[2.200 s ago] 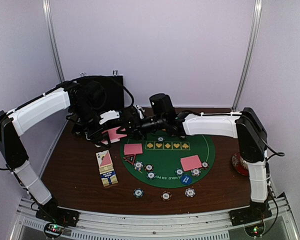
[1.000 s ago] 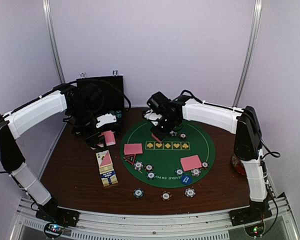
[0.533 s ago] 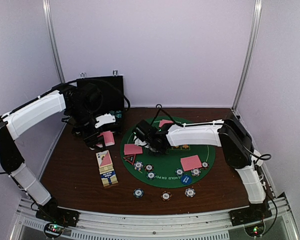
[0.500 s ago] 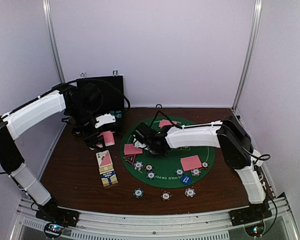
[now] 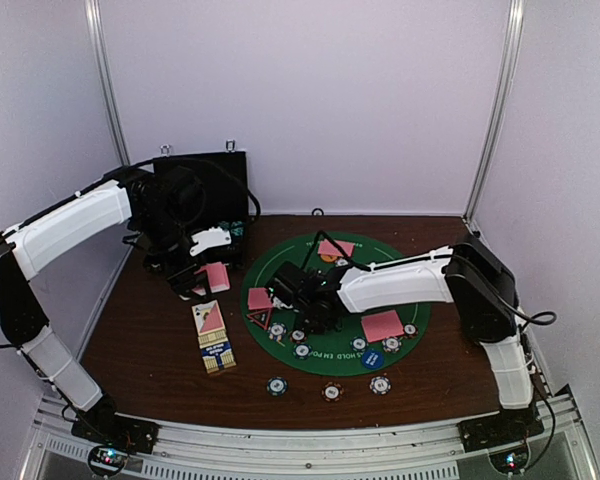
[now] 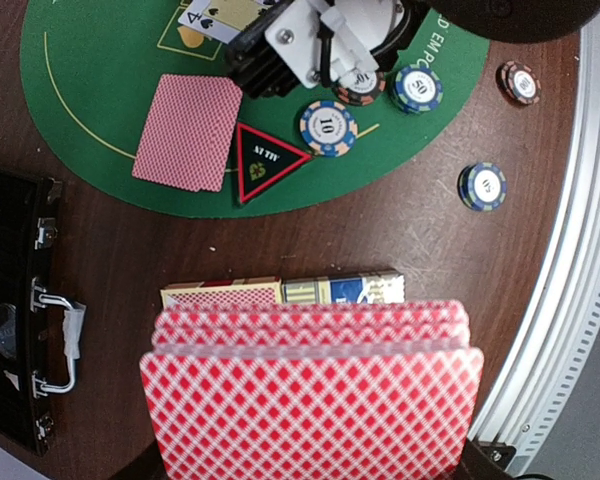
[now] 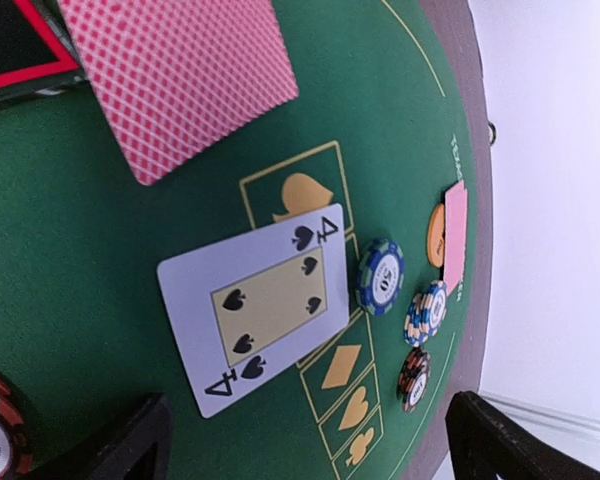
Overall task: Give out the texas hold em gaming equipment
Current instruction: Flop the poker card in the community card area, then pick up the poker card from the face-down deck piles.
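Left end effector point(image 5: 204, 279) pinching lattice-backed card stack point(image 6: 310, 400), right end effector point(image 7: 310, 440) spread over round felt mat point(image 7: 40, 230)

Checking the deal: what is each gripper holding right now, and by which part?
Left gripper clamps the stack of pink-backed cards at one end. Right gripper is open, holding nothing.

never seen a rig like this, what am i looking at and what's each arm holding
Two robot arms are bolted at the near edge of a table. One picture looks down from above; the other two come from cameras on each wrist. On the table lie a green felt mat, poker chips, a card box and a black case. The left gripper is shut on pink-backed cards. The right gripper hangs open and empty over a face-up four of spades.
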Robot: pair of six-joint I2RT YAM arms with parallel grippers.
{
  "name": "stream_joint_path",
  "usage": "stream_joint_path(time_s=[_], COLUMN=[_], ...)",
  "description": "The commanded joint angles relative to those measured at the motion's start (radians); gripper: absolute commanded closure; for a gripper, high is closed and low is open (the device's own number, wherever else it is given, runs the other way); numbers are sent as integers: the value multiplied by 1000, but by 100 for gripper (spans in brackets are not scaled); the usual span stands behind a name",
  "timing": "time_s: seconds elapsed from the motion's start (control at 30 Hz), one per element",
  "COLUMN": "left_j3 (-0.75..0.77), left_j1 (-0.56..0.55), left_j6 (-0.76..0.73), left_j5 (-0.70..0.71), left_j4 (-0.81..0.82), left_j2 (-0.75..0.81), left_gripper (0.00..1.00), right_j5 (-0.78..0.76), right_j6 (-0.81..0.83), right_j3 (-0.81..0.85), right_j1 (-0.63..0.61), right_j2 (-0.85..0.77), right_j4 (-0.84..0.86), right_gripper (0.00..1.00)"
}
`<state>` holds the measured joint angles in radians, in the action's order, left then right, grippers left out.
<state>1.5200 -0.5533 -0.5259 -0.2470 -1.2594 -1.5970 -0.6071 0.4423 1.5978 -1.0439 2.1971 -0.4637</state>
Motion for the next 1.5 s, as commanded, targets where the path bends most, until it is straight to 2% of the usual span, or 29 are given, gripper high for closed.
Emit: stream_joint_path(time_s=[0.0, 0.1, 0.17, 0.27, 0.5, 0.63, 0.73, 0.87, 0.93, 1.47], left_j3=[40, 42, 43, 45, 52, 61, 69, 74, 74, 85], left_j1=[4, 4, 4, 4, 3, 4, 5, 4, 4, 3], left_j6=[-14, -14, -15, -16, -20, -22, -22, -19, -20, -13], left_j5=[-29, -32, -33, -33, -42, -50, -55, -63, -61, -80], left_j4=[-4, -4, -3, -3, 4, 4, 5, 4, 4, 3], left_j2=[-2, -3, -4, -5, -7, -13, -15, -17, -17, -23], left_gripper=[92, 92, 93, 93, 93, 93, 93, 93, 93, 93], right_j5=[-76, -77, -1, 275, 1041, 1296, 1442, 1527, 1549, 1591], right_j6=[-133, -293, -425, -655, -969, -1151, -1309, -1472, -1514, -1652], right_j3=[-24, -7, 16, 12, -40, -35, -51, -73, -65, 56], right_j1=[13, 32, 56, 130, 254, 262, 261, 253, 244, 178], right_j2=[-89, -150, -204, -299, -391, -341, -289, -240, -218, -71], right_j4=[25, -29, -90, -122, 40, 158, 312, 531, 584, 736], right_gripper=[0, 0, 0, 1, 0, 1, 5, 9, 9, 13])
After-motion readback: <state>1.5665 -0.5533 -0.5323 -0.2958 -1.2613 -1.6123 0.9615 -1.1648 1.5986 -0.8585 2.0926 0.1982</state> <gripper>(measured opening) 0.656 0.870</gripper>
